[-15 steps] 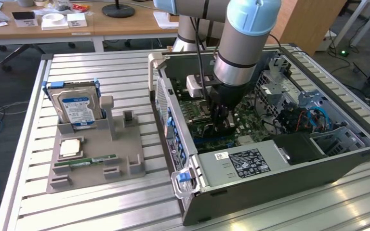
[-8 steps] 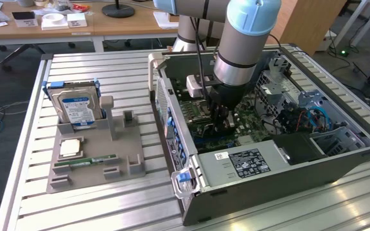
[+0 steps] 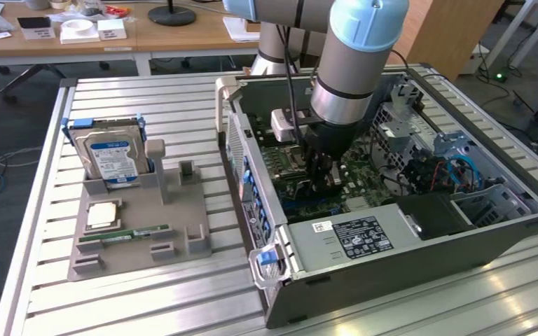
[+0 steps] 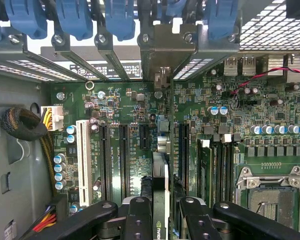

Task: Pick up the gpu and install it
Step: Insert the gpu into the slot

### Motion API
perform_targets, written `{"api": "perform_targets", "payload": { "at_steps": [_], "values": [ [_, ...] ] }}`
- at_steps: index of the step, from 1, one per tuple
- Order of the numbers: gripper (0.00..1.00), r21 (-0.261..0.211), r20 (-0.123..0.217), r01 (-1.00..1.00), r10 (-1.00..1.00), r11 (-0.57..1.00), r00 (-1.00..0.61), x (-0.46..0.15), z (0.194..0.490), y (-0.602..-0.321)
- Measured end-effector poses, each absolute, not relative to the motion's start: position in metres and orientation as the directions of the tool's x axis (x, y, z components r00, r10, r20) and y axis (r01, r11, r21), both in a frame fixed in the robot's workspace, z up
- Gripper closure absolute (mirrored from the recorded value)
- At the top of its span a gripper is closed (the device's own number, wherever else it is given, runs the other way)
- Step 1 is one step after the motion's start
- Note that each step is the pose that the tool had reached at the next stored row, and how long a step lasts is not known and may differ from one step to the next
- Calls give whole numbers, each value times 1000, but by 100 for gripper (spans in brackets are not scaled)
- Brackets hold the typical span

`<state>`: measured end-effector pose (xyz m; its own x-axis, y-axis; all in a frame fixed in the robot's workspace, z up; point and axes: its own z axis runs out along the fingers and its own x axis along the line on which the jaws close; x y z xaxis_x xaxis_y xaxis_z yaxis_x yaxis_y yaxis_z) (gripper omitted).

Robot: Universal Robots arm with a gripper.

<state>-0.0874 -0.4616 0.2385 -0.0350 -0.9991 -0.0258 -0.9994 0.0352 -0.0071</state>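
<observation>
Your arm reaches straight down into the open computer case (image 3: 493, 231), wrist vertical, its gripper (image 3: 323, 183) low over the motherboard (image 4: 249, 130). In the wrist view the gripper (image 4: 162, 220) is closed partway on the gpu (image 4: 160, 195), held edge-on between the two black fingers (image 4: 140, 220), standing upright just above the board's slots. On the grey tray (image 3: 138, 238) beside the case you have one hard drive (image 3: 110, 154), one processor (image 3: 101, 213) and one RAM stick (image 3: 124, 234).

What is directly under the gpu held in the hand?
Under the gpu, gripped edge-on by the hand, lies the motherboard with black slots. The slot beneath the card is covered.
</observation>
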Motion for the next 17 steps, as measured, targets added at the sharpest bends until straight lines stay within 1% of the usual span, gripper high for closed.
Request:
{"api": "perform_targets", "payload": {
  "at_steps": [17],
  "values": [
    [74,-7,-26,-999,-999,35,-35,-87,238,-462]
  ]
}}
